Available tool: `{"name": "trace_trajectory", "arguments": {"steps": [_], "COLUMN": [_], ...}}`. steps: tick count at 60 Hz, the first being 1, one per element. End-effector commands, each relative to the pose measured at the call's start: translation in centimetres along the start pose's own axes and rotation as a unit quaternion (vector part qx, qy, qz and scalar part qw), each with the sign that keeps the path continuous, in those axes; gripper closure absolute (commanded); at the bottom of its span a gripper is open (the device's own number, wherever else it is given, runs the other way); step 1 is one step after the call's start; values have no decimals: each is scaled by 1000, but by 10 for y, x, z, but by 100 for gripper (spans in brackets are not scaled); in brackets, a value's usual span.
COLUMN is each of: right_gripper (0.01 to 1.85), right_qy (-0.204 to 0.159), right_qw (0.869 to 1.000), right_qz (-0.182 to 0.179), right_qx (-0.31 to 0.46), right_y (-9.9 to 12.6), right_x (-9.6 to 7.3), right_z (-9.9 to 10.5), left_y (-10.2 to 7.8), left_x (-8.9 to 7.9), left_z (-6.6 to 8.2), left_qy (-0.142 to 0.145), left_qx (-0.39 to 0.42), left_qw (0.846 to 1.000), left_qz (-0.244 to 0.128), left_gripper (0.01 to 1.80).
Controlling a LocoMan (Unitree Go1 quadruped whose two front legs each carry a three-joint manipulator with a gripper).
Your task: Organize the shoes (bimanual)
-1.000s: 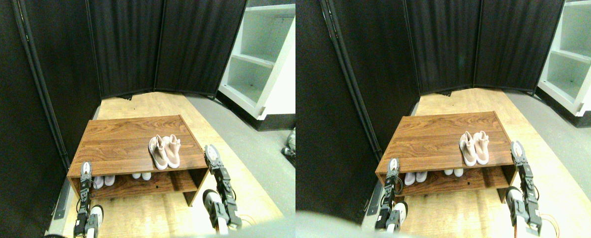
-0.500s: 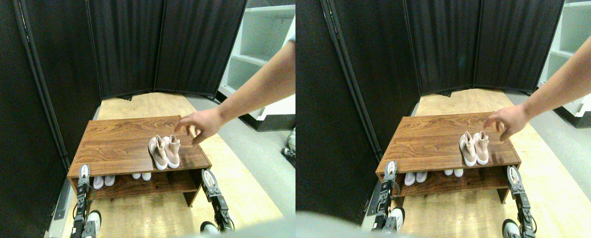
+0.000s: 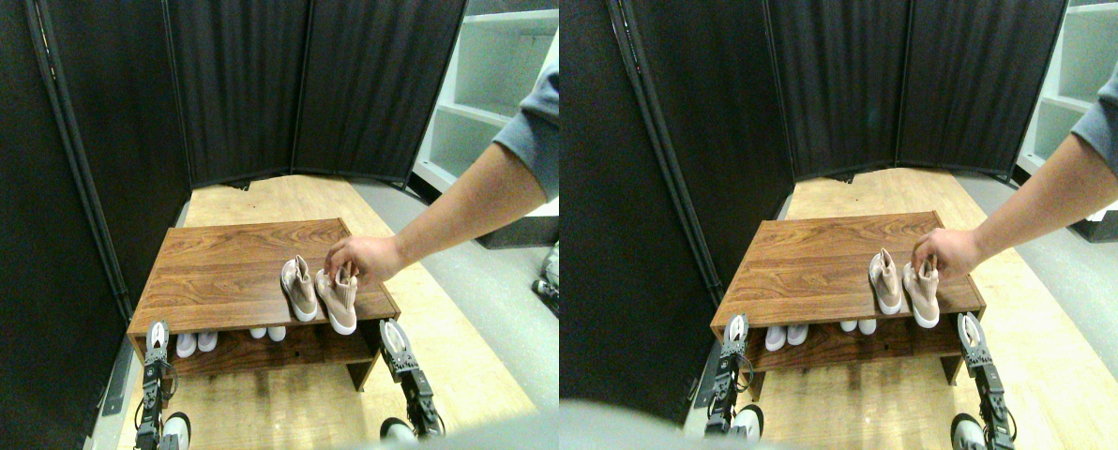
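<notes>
A pale pinkish-white pair of shoes sits on top of the low wooden rack. Its left shoe stands free. A person's hand grips the right shoe at the heel, with its toe angled toward the rack's front edge. On the lower shelf only the white toes of two more pairs show. My left gripper is raised before the rack's front left corner. My right gripper is by the front right corner, below the held shoe. Neither touches a shoe.
Black curtains close off the left side and the back. A white shelving unit stands at the back right. The person's arm and grey sleeve reach in from the right over the wooden floor.
The person's arm came in from the right, took the right pale shoe and shifted it toward the front edge. Both my manipulators have dropped lower, the right one more.
</notes>
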Motion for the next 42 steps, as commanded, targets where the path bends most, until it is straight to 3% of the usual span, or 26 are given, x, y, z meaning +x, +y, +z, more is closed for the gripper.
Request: {"name": "trace_trajectory", "arguments": {"steps": [1, 16, 28, 30, 31, 32, 35, 37, 38, 39, 42], "right_gripper": [185, 185, 185, 175, 152, 141, 69, 54, 37, 37, 12], "right_qy": [-1, -9, -19, -18, -15, -13, 3, 4, 13, 13, 27], "right_qw": [1000, 999, 999, 1000, 1000, 1000, 1000, 1000, 999, 999, 999], "right_qz": [25, 38, 26, 23, 22, 21, 5, 4, -2, -2, -3], "right_qx": [-9, -11, -3, 0, -2, 0, 29, 28, 33, 33, 42], "right_y": [11, 14, 16, 17, 18, 19, 25, 26, 26, 26, 26], "right_x": [-1, -8, -12, -13, -14, -15, -17, -16, -15, -15, -12], "right_z": [1, 6, 8, 8, 8, 8, 6, 5, 4, 4, 0], "left_y": [-12, -12, -14, -14, -13, -13, -13, -13, -13, -13, -13], "left_x": [0, 0, 1, 1, 1, 1, 1, 1, 1, 1, 1], "left_z": [0, -4, -7, -7, -7, -7, -7, -7, -7, -7, -6], "left_qy": [-3, 3, 0, 0, 1, 1, 0, 0, -1, -1, 2], "left_qx": [-4, -1, -8, -9, -10, -10, -13, -13, -14, -14, -10], "left_qw": [1000, 999, 1000, 1000, 1000, 1000, 1000, 1000, 1000, 1000, 1000], "left_qz": [-31, -34, -29, -30, -30, -29, -27, -27, -27, -27, -28], "left_gripper": [180, 180, 180, 180, 180, 180, 180, 180, 180, 180, 180]}}
